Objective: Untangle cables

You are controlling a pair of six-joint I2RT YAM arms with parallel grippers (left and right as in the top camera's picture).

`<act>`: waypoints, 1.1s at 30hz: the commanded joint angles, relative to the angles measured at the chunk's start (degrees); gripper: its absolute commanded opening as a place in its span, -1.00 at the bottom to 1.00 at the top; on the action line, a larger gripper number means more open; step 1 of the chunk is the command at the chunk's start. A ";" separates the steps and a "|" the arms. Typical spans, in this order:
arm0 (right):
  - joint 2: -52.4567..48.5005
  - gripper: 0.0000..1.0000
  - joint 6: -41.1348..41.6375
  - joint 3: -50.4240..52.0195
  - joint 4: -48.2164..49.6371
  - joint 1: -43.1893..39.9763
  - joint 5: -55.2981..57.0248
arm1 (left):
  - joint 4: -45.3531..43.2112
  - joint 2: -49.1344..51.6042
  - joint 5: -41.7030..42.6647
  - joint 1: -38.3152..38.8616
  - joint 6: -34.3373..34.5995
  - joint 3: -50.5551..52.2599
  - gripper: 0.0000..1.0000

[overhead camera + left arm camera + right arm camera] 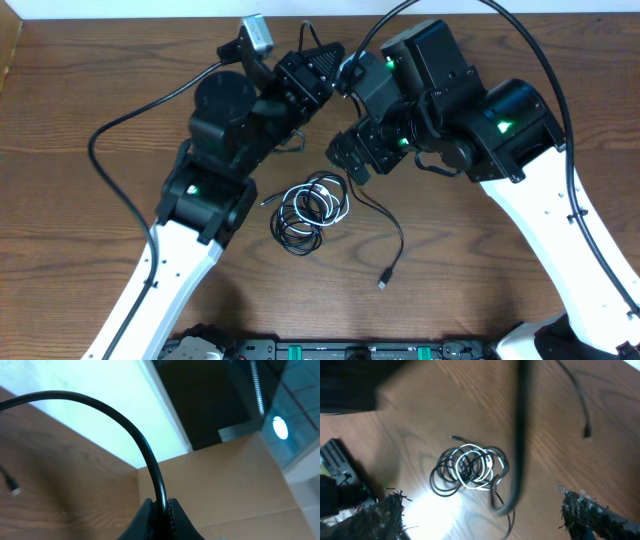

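Left wrist shows our left gripper [161, 516] clamped on a black cable [125, 424]; our right gripper [482, 506] gapes wide. Pulling could cinch the coil [467, 470] tighter.

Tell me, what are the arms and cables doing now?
Left gripper shut on a black cable, raised. Right gripper open, empty, over the tangle of black and white cables on the table. The raised cable hangs in front of it.

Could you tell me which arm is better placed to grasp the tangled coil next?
Right, probably: the right gripper is open facing the coil, while the left gripper is shut on a black cable.
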State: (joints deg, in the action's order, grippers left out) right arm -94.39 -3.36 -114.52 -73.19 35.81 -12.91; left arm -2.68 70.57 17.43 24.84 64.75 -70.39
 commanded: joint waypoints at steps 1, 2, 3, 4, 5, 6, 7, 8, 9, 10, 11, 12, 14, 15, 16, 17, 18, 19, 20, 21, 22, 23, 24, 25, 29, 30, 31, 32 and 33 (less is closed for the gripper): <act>-1.79 0.99 2.64 0.33 0.87 0.07 3.72 | 0.07 -2.27 -2.62 -0.04 0.55 -1.60 -0.85; -1.90 0.94 3.19 0.33 1.25 0.07 3.89 | 0.39 -2.60 -3.34 -0.04 0.55 -1.60 -0.85; -2.01 0.87 3.89 0.33 1.75 0.07 3.98 | 0.50 -2.84 -3.65 -0.09 0.74 -1.60 -0.85; -2.05 0.78 4.39 0.33 2.29 0.07 3.96 | 0.48 -2.99 -3.61 -0.15 1.05 -1.60 -0.85; -2.05 0.65 4.76 0.33 2.91 0.07 3.98 | 0.48 -3.17 -3.58 -0.17 2.10 -1.60 -0.85; -2.05 0.50 5.09 0.33 3.58 0.07 3.96 | 0.50 -3.30 -3.58 -0.20 3.21 -1.60 -0.85; -2.05 0.38 5.40 0.33 4.17 0.07 3.98 | 0.44 -3.41 -3.58 -0.20 4.24 -1.60 -0.85; -2.05 0.35 5.84 0.33 4.72 0.09 3.98 | 0.44 -3.45 -3.61 -0.20 5.25 -1.60 -0.85; -2.05 0.30 6.38 0.33 5.16 0.07 3.98 | 0.46 -3.50 -3.58 -0.33 6.08 -1.60 -0.85; -2.05 0.18 6.60 0.33 5.60 0.07 3.98 | 0.48 -3.50 -3.58 -0.48 6.60 -1.60 -0.85; -2.05 0.09 6.75 0.33 5.84 0.07 4.00 | 0.52 -3.50 -3.56 -0.66 7.06 -1.60 -0.85; -2.05 0.04 6.75 0.33 6.14 0.04 3.98 | 0.76 -3.50 -3.56 -0.79 7.54 -1.60 -0.85; -2.05 0.01 7.08 0.33 6.51 0.02 4.00 | 0.90 -3.50 -3.21 -1.09 8.87 -1.60 -0.85; -2.05 -0.06 7.19 0.33 6.73 0.00 4.00 | 0.90 -3.50 -3.06 -1.11 9.84 -1.60 -0.85; -2.05 -0.21 7.21 0.33 7.06 0.02 4.00 | 0.90 -3.50 -2.89 -1.11 10.69 -1.60 -0.85; -2.05 -0.58 7.43 0.33 7.28 0.02 4.00 | 0.87 -3.50 -2.89 -1.09 11.52 -1.60 -0.85; -2.05 -0.76 7.91 0.33 7.61 0.02 4.02 | 0.90 -3.50 -2.89 -1.09 12.20 -1.60 -0.85; -2.05 -0.90 8.55 0.33 7.89 0.02 4.02 | 0.90 -3.50 -2.91 -1.09 12.35 -1.60 -0.85; -2.05 -0.97 8.70 0.33 8.07 0.02 4.00 | 0.90 -3.50 -2.93 -1.11 12.31 -1.60 -0.85; -2.05 -0.97 8.74 0.33 8.15 0.02 4.00 | 0.90 -3.50 -2.95 -1.11 12.28 -1.60 -0.85; -2.05 -0.97 8.94 0.33 8.24 -0.04 4.02 | 1.03 -3.50 -2.93 -1.11 12.28 -1.60 -0.85; -2.03 -0.97 9.29 0.31 8.24 -0.15 4.00 | 1.38 -3.50 -3.02 -1.11 12.26 -1.60 -0.85; -1.90 -0.98 9.75 0.31 8.24 -0.26 4.00 | 2.05 -3.50 -3.21 -1.11 12.26 -1.60 -0.85; -1.75 -0.98 10.25 0.28 8.20 -0.48 4.00 | 2.93 -3.50 -3.52 -1.16 12.13 -1.60 -0.85; 0.98 -0.98 13.79 0.20 8.07 -2.45 4.00 | 7.21 -3.19 -4.24 -1.92 3.56 -1.57 -0.78; 2.08 -0.98 14.62 0.17 8.09 -3.26 3.98 | 8.57 -3.08 -4.26 -2.10 -0.52 -1.60 -0.74; 3.26 -0.98 15.58 0.17 8.07 -4.22 3.98 | 10.32 -2.86 -4.24 -2.16 -5.25 -1.57 -0.66; 4.55 -0.98 16.57 0.20 8.02 -5.46 3.98 | 11.96 -2.62 -4.24 -2.16 -8.24 -1.57 -0.42; 5.51 -0.98 17.11 0.17 7.89 -6.43 3.98 | 13.38 -2.43 -4.20 -2.16 -10.10 -1.57 -0.19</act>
State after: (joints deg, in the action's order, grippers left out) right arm -94.35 9.58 -113.97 -65.36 32.29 -9.39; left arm 8.84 67.92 13.58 23.24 65.65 -70.61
